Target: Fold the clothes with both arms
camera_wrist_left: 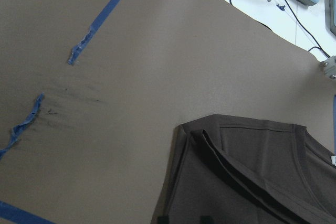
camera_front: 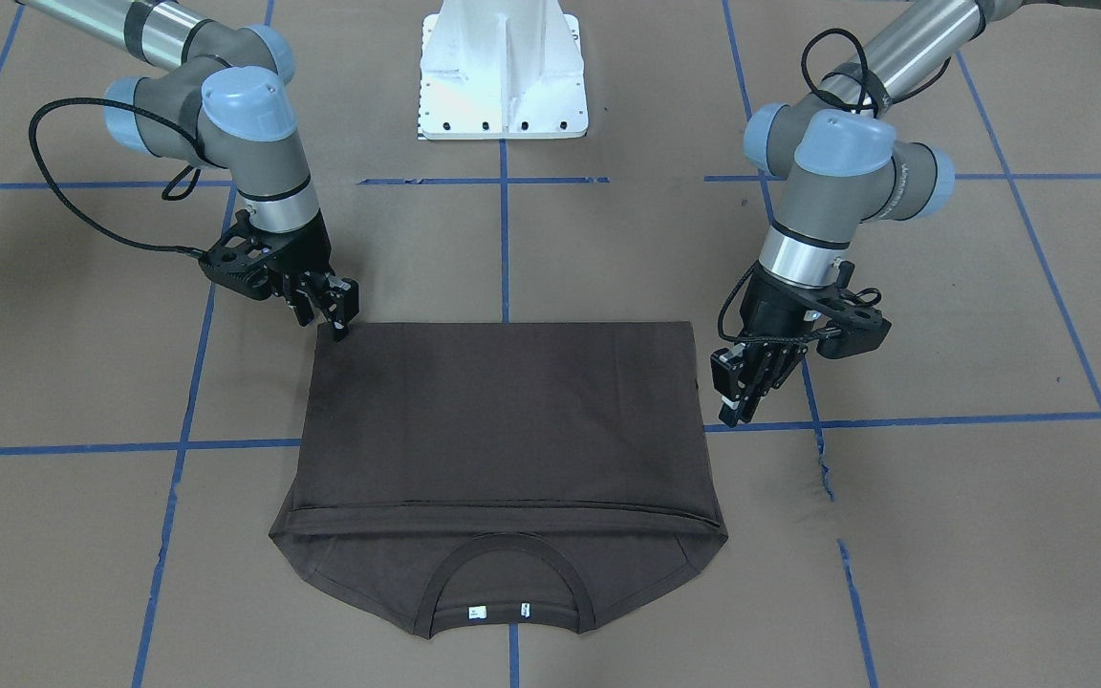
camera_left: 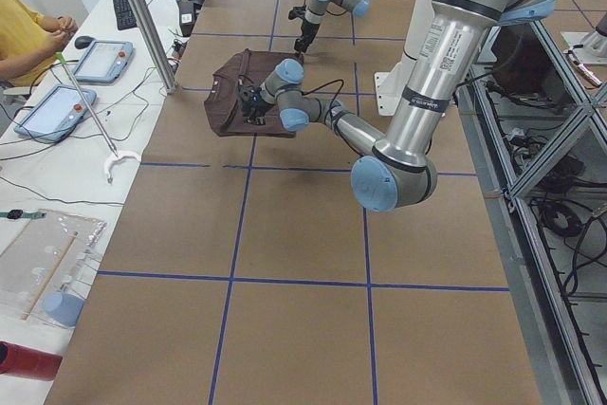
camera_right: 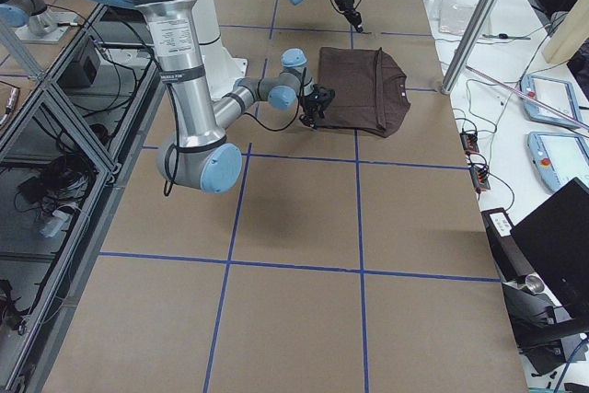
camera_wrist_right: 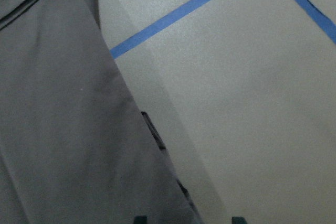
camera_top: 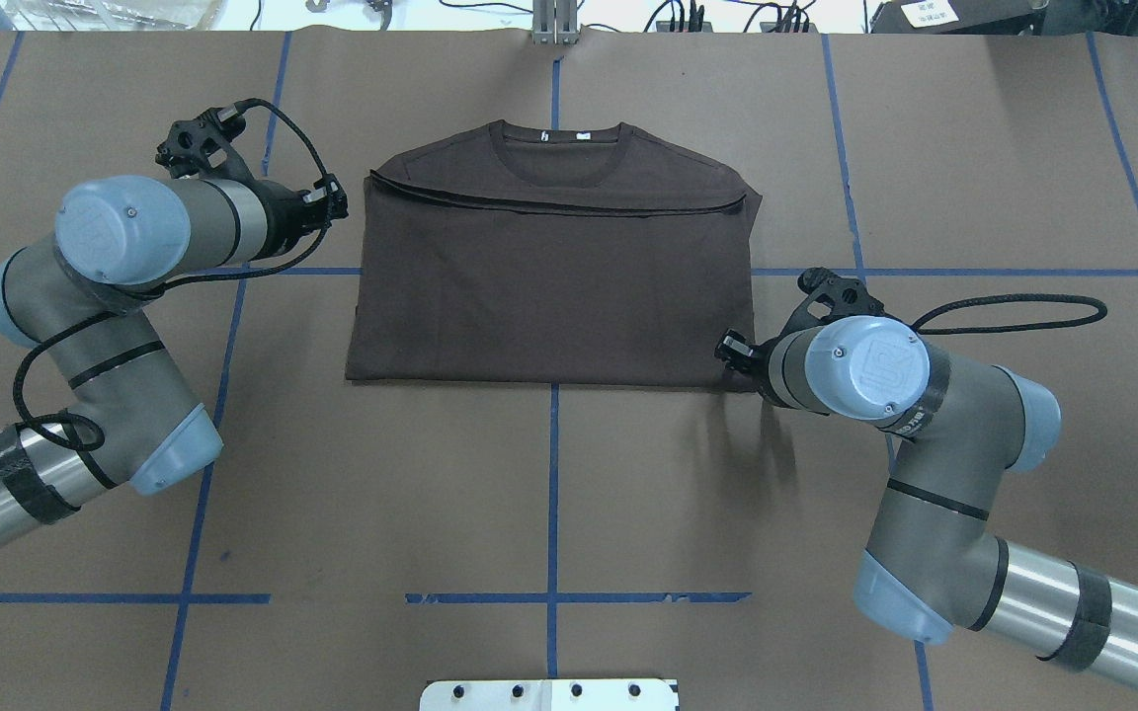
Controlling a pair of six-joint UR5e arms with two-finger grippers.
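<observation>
The dark brown t-shirt [camera_front: 503,420] lies flat on the brown table, folded into a rectangle. Its collar [camera_front: 507,573] and white neck tags sit on the side far from the robot. It also shows in the overhead view [camera_top: 549,286]. My left gripper [camera_front: 734,409] hangs just off the shirt's side edge, near the folded hem [camera_top: 335,202]. Its wrist view shows two fingertips a little apart over the shirt's edge [camera_wrist_left: 184,219], holding nothing. My right gripper [camera_front: 338,323] is open at the shirt's near corner [camera_top: 727,351]. The shirt's edge runs between its tips [camera_wrist_right: 189,219].
The white base pedestal [camera_front: 503,76] stands at the robot's side of the table. Blue tape lines cross the table, torn in places [camera_front: 823,459]. Beyond the far edge is a side table with tablets [camera_left: 57,106], a metal pole [camera_left: 142,16] and a person in yellow [camera_left: 24,30].
</observation>
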